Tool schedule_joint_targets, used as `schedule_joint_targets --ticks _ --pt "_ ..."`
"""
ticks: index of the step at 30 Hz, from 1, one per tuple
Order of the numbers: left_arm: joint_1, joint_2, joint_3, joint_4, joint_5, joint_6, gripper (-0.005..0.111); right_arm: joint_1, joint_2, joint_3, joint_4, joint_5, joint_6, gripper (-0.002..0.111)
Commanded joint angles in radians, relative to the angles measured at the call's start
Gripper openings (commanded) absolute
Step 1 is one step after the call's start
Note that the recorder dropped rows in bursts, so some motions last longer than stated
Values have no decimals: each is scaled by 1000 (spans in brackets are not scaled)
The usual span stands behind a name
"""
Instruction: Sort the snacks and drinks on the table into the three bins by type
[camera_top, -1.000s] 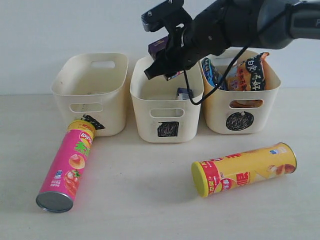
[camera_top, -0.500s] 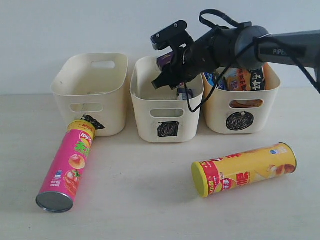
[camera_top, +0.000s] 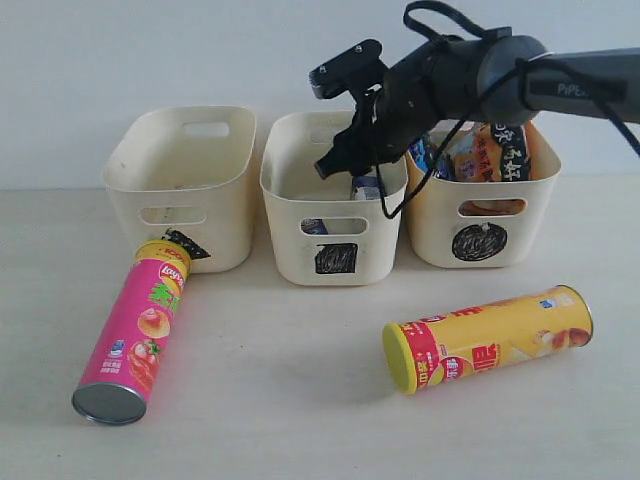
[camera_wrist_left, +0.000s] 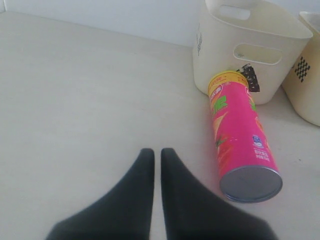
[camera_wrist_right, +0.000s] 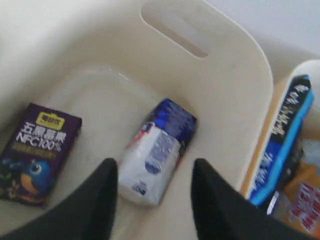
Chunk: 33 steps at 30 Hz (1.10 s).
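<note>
My right gripper (camera_top: 333, 163) hangs open over the middle bin (camera_top: 335, 258), the one marked with a square, and nothing sits between its fingers (camera_wrist_right: 106, 172). On that bin's floor lie the dark purple carton (camera_wrist_right: 37, 152) and the blue-and-white soft pack (camera_wrist_right: 157, 150). The right bin (camera_top: 480, 242), marked with a circle, holds the blue-black packet (camera_wrist_right: 285, 140) and the orange-black packet (camera_top: 490, 150). On the table (camera_top: 300, 400) lie the pink tube (camera_top: 140, 325) and the yellow tube (camera_top: 490, 338). My left gripper (camera_wrist_left: 156, 151) is shut and empty, low over the table beside the pink tube (camera_wrist_left: 240, 140).
The left bin (camera_top: 180, 185) shows nothing inside; the pink tube's yellow cap rests against its front and half covers its black mark. A pale wall stands behind the bins. My right arm (camera_top: 560, 80) and its cable reach in from the right, above the right bin.
The purple carton that my right gripper carried over the middle bin has left the jaws and now lies on that bin's floor. The gripper itself dipped lower over the bin.
</note>
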Motion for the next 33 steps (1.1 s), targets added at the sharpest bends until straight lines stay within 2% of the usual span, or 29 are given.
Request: schedule_joint_targets --ticks 1,7,11,22,33 --pt "3 -4 -3 -3 -3 -8 4 -19 -75 -7 -7 230 5 -1" --pt "3 -4 -3 -3 0 -8 4 -78 -147 -7 -8 443 13 0" --pt "3 -4 -3 -3 0 -8 4 -131 -210 13 -4 519 74 0" --pt "3 -4 -3 -3 -1 -8 4 -265 -497 385 1 348 147 0" --pt "3 -4 -3 -3 -1 -8 4 -267 -760 632 19 326 219 0"
